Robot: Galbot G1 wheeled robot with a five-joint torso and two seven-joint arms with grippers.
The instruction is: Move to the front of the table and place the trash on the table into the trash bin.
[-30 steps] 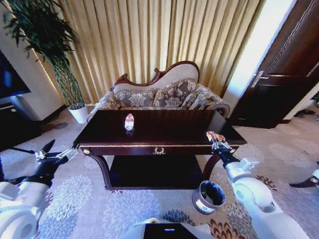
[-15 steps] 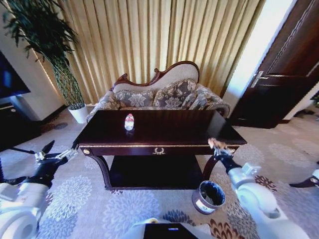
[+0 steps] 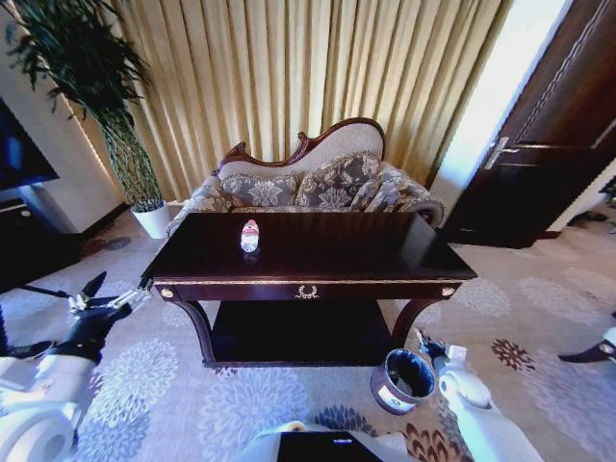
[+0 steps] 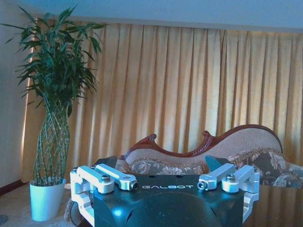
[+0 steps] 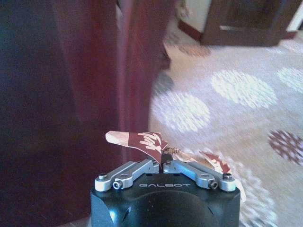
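Gold curtains and a carved-back floral sofa (image 3: 318, 183) stand behind the dark glossy table (image 3: 318, 274), which sits on a patterned carpet with a potted plant (image 3: 96, 96) at the far left. Over the last second the right gripper (image 3: 426, 345) has dropped from the table's near right corner to carpet level, and it now hangs at the right rim of the trash bin (image 3: 402, 380), which stands on the floor by the table's right leg. That shift suggests the wrapper has been carried off the tabletop and is about to go into the bin, though it is not yet released. In the right wrist view the right gripper's jaws are closed tight, with almost no gap between them, pinching the orange-brown wrapper (image 5: 147, 140), whose crumpled ends flare out to both sides above the fingers. The left gripper (image 3: 101, 300) waits low at the near left, close to the table's left corner, its fingers spread wide and holding nothing. On the table only the small clear plastic bottle (image 3: 249, 235) remains, lying left of centre toward the far edge, so one more piece of trash seems left to fetch.
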